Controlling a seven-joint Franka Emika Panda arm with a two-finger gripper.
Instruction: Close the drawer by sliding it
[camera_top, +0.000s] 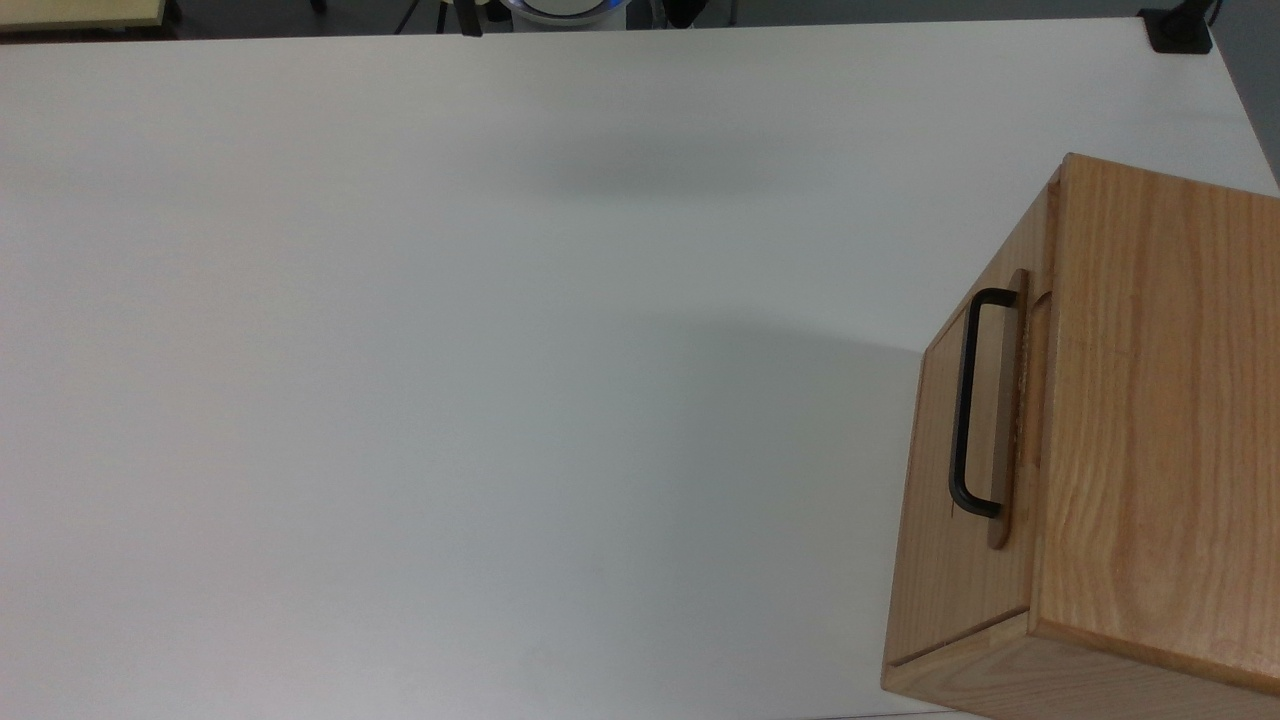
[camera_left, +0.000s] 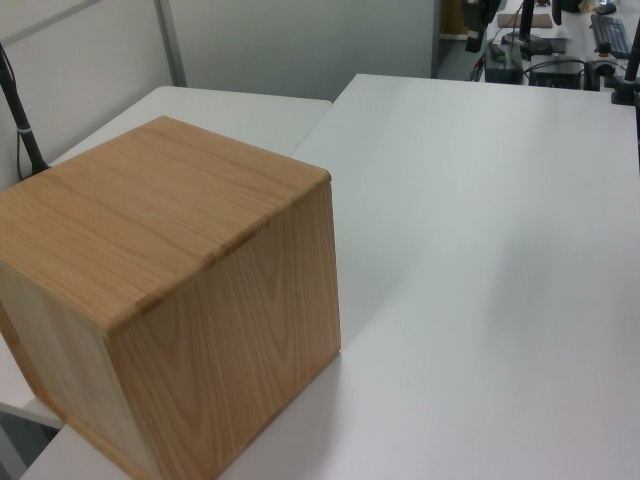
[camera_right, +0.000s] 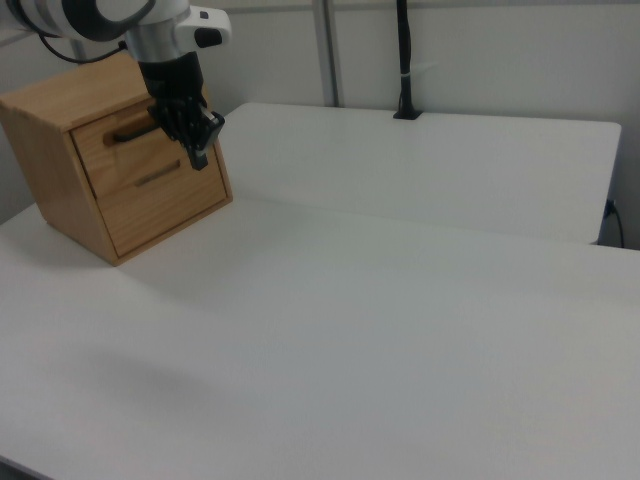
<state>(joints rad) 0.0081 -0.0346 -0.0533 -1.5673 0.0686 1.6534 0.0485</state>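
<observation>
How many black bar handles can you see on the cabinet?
1: the handle on the drawer front, at the top view's right. Hidden faces could hold more.

One wooden cabinet (camera_top: 1130, 420), one drawer (camera_top: 965, 450) with one black handle (camera_top: 965, 400), one gripper (camera_right: 197, 150), one white table (camera_top: 450, 350).
</observation>
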